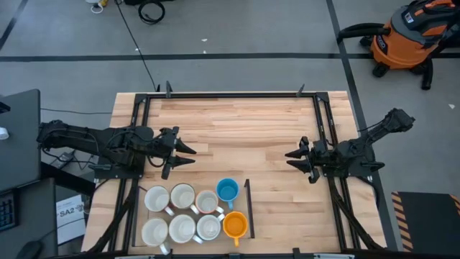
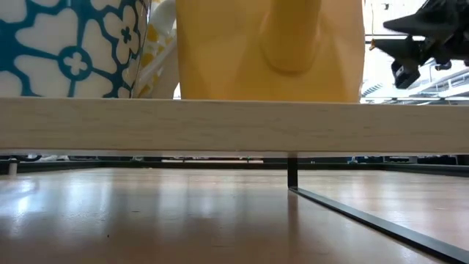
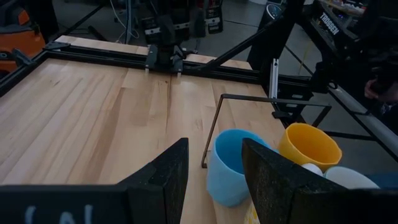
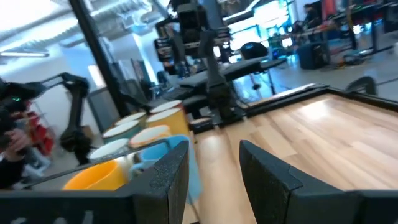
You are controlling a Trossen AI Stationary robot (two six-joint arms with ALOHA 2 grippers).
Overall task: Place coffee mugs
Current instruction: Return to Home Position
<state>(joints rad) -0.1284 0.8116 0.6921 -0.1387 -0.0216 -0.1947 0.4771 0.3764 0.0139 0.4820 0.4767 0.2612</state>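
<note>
Several mugs stand upright in two rows near the table's near edge: white ones [image 1: 182, 228], a blue one [image 1: 227, 190] and an orange-yellow one [image 1: 235, 224] at the right end. A reddish-brown mug cannot be made out. My left gripper [image 1: 185, 152] hovers open over the table's left half, beyond the mugs. Its wrist view shows the blue mug [image 3: 231, 167] and the orange-yellow mug [image 3: 309, 146] ahead of the open fingers [image 3: 214, 149]. My right gripper [image 1: 291, 157] hovers open over the right half, apart from the mugs; it also shows in its wrist view [image 4: 213, 152]. Both grippers hold nothing.
A thin black wire frame [image 1: 248, 194] borders the mug group on its right side. Black rails [image 1: 230, 94] run along the table's far edge and sides. The low view sits behind a wooden ledge [image 2: 234, 125] with two mugs on it. Bare wood lies between the grippers.
</note>
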